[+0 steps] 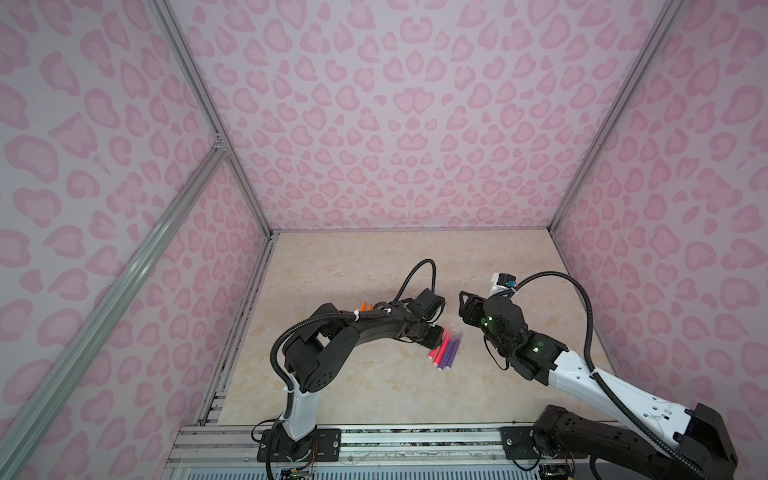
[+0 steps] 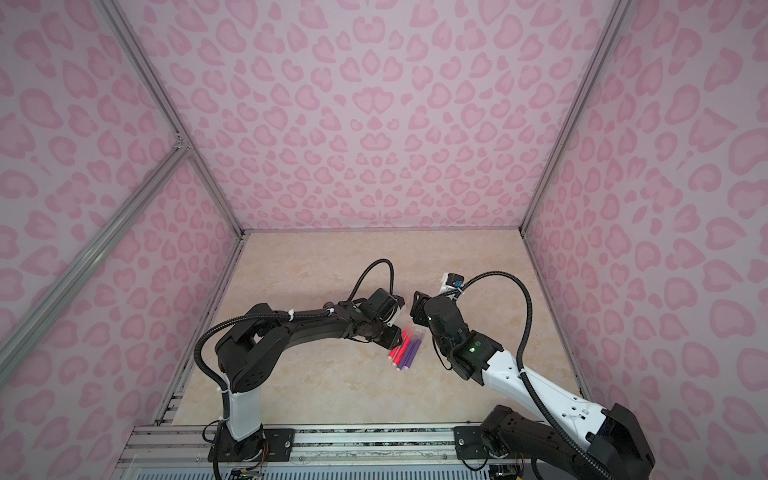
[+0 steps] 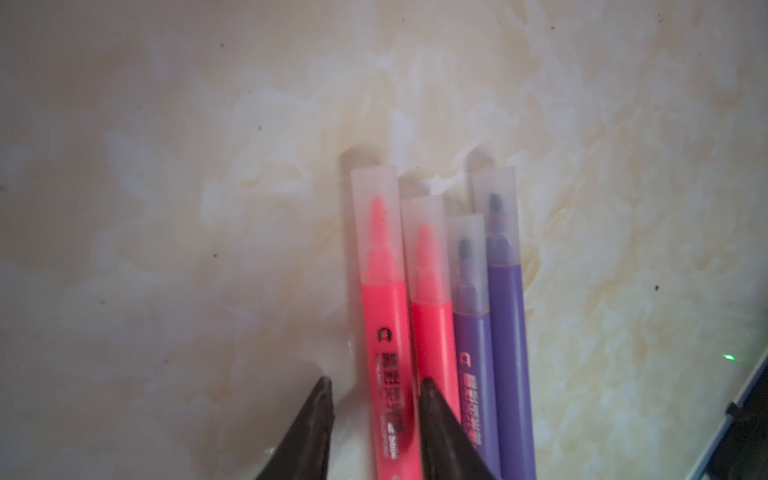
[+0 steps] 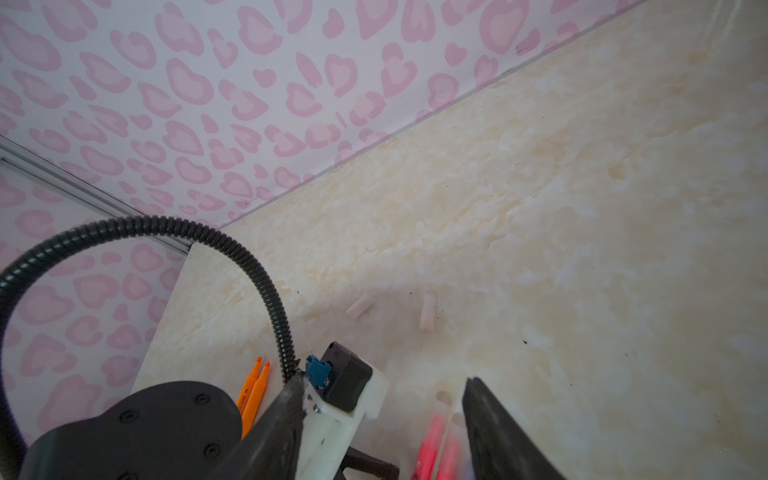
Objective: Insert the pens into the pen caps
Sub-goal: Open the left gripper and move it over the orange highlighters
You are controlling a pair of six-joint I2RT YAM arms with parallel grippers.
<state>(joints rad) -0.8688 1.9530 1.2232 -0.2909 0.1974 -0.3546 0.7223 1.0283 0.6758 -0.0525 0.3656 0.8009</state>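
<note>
Mounting rail [image 1: 415, 438] and both arm bases sit closest in both top views. Beyond, on the surface [image 1: 374, 386]: two pink-red pens [image 1: 440, 351] and two purple pens [image 1: 453, 353] in one row, side by side, touching. Left tool [image 1: 436, 337] is down at the row's left edge. Right tool [image 1: 467, 309] hangs just right of it, not touching. Two orange pens [image 1: 365, 306] poke out from behind the left arm in a top view, well apart from the row.

Left wrist: all four row pens wear fitted caps [image 3: 374, 224], tips visible inside. Left tool [image 3: 374, 384] is released, jaws straddling the outermost of the pink-red pens [image 3: 384, 324] with a gap showing on one side. That pen lies flat on the surface.

Right wrist: right tool [image 4: 380, 384] is spread, nothing held. Orange pens [image 4: 253, 390] are bare-tipped. Two loose caps [image 4: 358, 306] lie further out, near each other, apart from the orange pens.

Read: four of six capped. Step in hand looks like release of a finished pen into the row. Next: one tool takes an orange pen, the other a loose cap, align tip to mouth, push home. Caps are small and pale, so careful pick.
</note>
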